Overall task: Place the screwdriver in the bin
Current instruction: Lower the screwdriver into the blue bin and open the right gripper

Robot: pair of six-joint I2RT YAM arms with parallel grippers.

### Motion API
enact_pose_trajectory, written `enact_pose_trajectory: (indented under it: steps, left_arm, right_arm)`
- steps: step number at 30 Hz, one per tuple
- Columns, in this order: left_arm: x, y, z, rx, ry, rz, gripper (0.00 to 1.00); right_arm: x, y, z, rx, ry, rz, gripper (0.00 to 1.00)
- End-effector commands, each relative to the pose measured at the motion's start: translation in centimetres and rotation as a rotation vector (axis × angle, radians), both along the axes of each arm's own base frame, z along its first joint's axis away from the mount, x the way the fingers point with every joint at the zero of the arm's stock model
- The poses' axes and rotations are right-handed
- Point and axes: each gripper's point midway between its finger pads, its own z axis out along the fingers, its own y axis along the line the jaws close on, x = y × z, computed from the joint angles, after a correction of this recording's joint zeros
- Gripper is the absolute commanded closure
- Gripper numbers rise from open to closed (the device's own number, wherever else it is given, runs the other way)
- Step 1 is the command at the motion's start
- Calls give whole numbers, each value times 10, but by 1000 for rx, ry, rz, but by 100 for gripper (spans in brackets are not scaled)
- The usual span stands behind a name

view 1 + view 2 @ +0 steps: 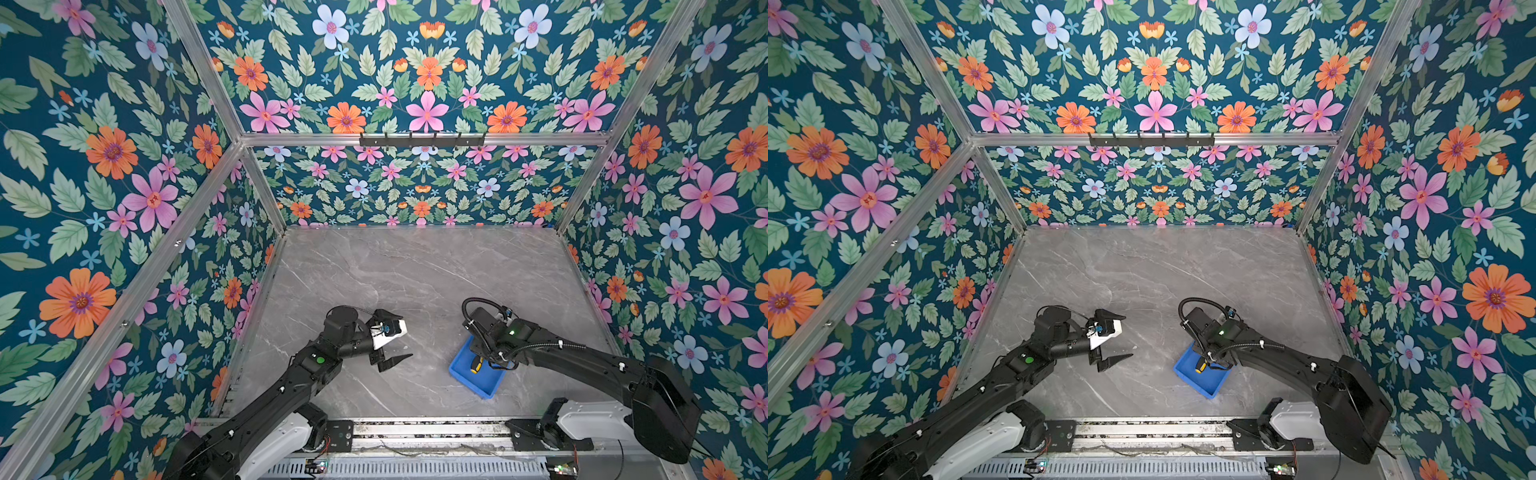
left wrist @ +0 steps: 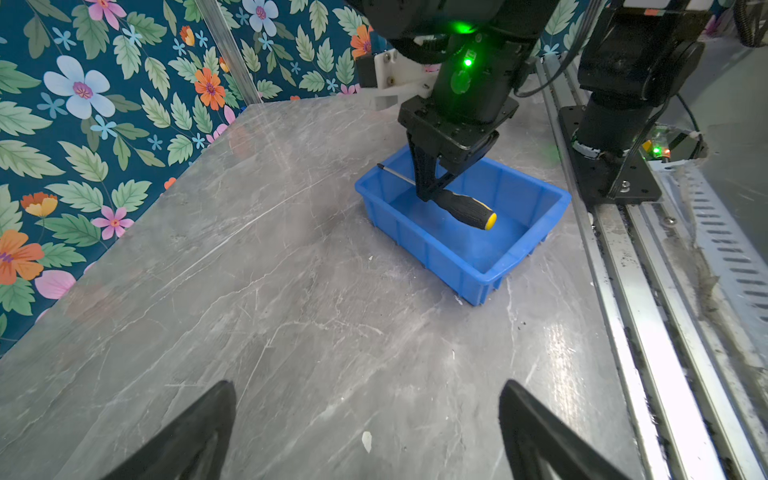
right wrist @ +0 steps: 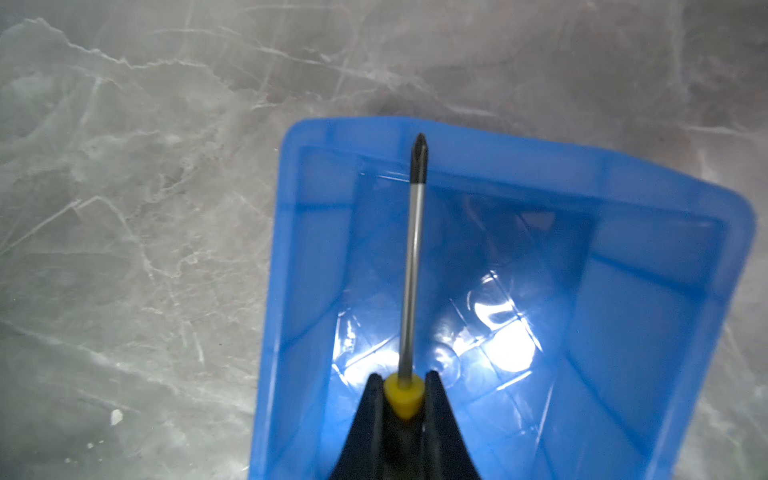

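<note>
Marble table (image 1: 415, 270), floral walls. At left my left gripper (image 1: 406, 337) hangs spread and empty, well apart from the bin (image 2: 432, 253). At right my right gripper (image 2: 430, 191) is clenched on the screwdriver (image 2: 467, 211) over the bin, shaft roughly along its length, tip at the end rim; the bin lies straight below these jaws, so I judge release comes next

Our colours: blue, yellow, black, veined grey.
Between the black jaws, the yellow-and-black-handled, silver-shafted screwdriver (image 3: 410, 270); beneath them, the bright blue rectangular plastic bin (image 3: 644, 270) on grey white-veined marble tabletop (image 3: 124, 208).
</note>
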Motion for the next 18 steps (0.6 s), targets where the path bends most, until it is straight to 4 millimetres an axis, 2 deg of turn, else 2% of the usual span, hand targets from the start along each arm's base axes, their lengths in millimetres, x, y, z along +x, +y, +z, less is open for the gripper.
enact_pose_trajectory:
  steps: [1,9,13,18]
  left_arm:
    - [-1,-1,0,3,6,-7,0]
    - [-1,-1,-2,7,13,-13,0]
    - [-2,1,-2,10,6,-7,0]
    - [2,2,6,-12,5,29,0]
  right_arm:
    - [-4,0,-7,31,4,-21,98]
    - [0,0,-24,-30,40,-25,92]
    - [2,3,-26,-53,61,0,82]
    - [3,5,-16,-63,62,35,68]
